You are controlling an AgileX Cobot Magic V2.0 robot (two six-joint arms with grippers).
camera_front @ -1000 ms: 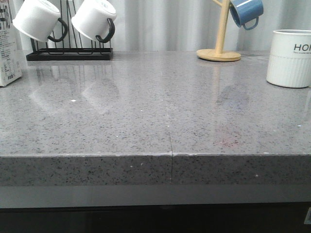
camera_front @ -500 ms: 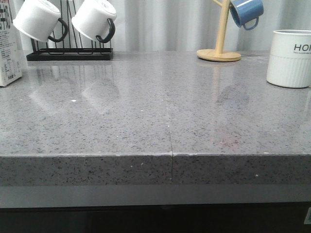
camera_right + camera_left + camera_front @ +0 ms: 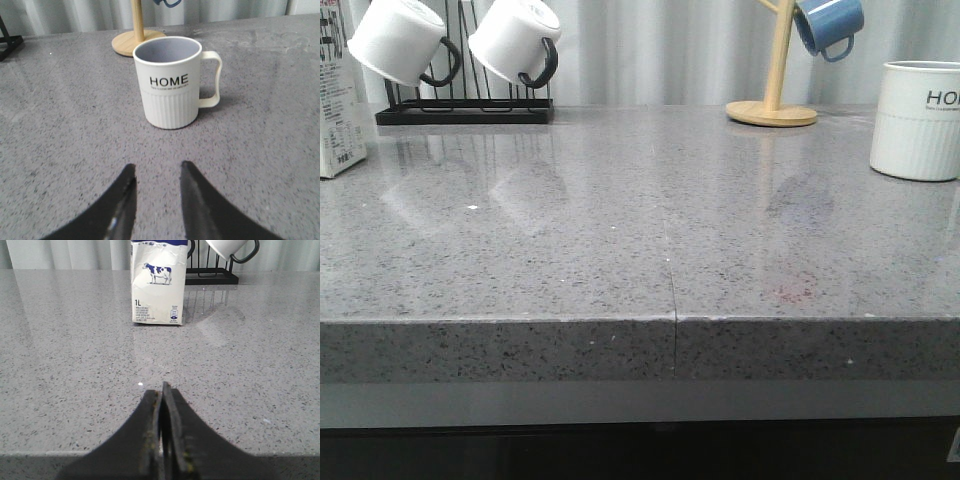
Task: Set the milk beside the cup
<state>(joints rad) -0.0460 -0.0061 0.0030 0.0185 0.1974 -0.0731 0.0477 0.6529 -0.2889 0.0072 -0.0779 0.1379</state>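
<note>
The milk [image 3: 338, 100] stands upright at the far left edge of the grey counter, cut off by the front view; the left wrist view shows its cow picture [image 3: 157, 287]. My left gripper [image 3: 161, 388] is shut and empty, well short of the carton. The cup [image 3: 918, 120], white with "HOME" lettering and a ribbed lower half, stands at the far right. In the right wrist view the cup [image 3: 170, 82] has its pale handle to one side. My right gripper [image 3: 157, 167] is open and empty, a short way before it. Neither gripper shows in the front view.
A black wire rack [image 3: 465, 110] with two white black-handled mugs [image 3: 510, 40] stands at the back left, close to the milk. A wooden mug tree [image 3: 772, 105] with a blue mug [image 3: 828, 25] stands at the back right. The counter's front edge [image 3: 670, 345] runs across the foreground.
</note>
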